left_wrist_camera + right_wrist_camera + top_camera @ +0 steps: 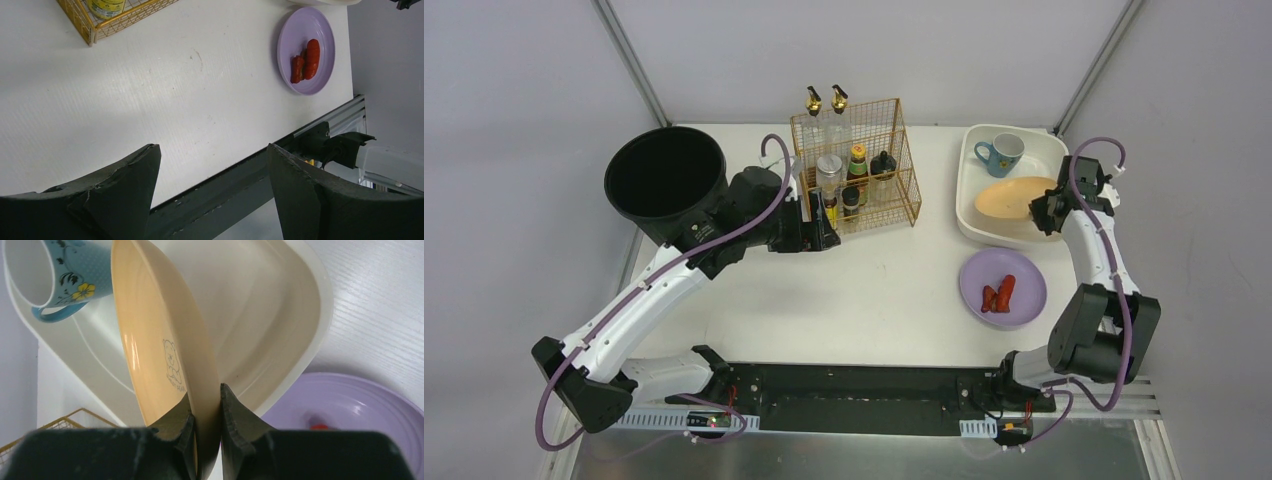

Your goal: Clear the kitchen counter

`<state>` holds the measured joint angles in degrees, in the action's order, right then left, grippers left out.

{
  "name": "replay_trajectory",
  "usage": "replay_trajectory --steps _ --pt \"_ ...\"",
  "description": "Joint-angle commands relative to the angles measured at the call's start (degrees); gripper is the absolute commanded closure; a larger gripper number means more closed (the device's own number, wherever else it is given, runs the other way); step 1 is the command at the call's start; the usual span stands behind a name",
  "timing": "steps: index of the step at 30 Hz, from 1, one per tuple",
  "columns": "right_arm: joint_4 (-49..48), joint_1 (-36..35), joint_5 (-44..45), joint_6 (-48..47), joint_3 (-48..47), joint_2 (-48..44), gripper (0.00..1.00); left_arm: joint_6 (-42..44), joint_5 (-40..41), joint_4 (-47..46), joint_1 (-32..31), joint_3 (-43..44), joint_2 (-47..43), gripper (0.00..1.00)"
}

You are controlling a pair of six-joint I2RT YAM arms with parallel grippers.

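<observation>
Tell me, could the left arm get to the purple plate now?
Probably yes: the left gripper is open and empty, and only bare kitchen counter lies between it and the purple plate, though it is a long stretch.

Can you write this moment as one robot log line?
right fingers: shut on orange plate over cream tub | left fingers: open, empty | purple plate: on counter

Bright, even light from above is washing the large flat white matte worktop [874, 290], and the round lilac plastic plate [1024, 305] is casting only a thin, soft shadow at its rim. In the right wrist view a pale sheen is lying on the tilted peach plastic plate [150, 340], while the dark fingers [240, 425] at the near edge are looking soft and underlit.
</observation>
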<state>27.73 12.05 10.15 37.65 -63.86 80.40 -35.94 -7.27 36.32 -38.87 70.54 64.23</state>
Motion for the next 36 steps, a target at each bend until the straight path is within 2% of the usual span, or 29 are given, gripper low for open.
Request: replay_trajectory --steps 1,7,9,11,16,19,27,36 --pt "-4.28 1.01 1.71 2.47 -1.75 3.97 1.0 1.87 -0.9 -0.55 0.72 -0.87 -1.73 0.21" --pt "-5.11 1.13 2.02 2.93 -3.55 9.02 1.0 1.75 -0.77 -0.54 0.81 -1.54 -2.1 0.21" --pt "-5.09 1.29 1.9 3.04 -4.08 10.57 0.97 1.92 -0.65 -0.5 0.94 -1.63 -2.2 0.21" --pt "-5.16 1.35 1.6 3.1 -4.55 12.0 0.87 1.93 -0.56 -0.46 1.06 -1.71 -2.2 0.21" --pt "-4.75 1.39 0.14 3.21 -5.63 14.42 0.54 2.01 -0.7 -0.46 1.21 -1.74 -2.09 0.21" --pt "-3.92 1.39 -0.76 3.0 -6.16 14.53 0.46 2.11 -0.74 -0.45 1.34 -1.81 -1.94 0.21" --pt "0.53 1.39 -2.45 1.38 -6.24 12.27 0.41 2.76 -1.3 -0.45 1.61 -1.07 -0.62 0.21" --pt "11.08 1.15 -2.74 -5.44 -8.99 7.84 0.39 3.57 -1.72 -0.76 1.95 -1.28 0.15 0.21"
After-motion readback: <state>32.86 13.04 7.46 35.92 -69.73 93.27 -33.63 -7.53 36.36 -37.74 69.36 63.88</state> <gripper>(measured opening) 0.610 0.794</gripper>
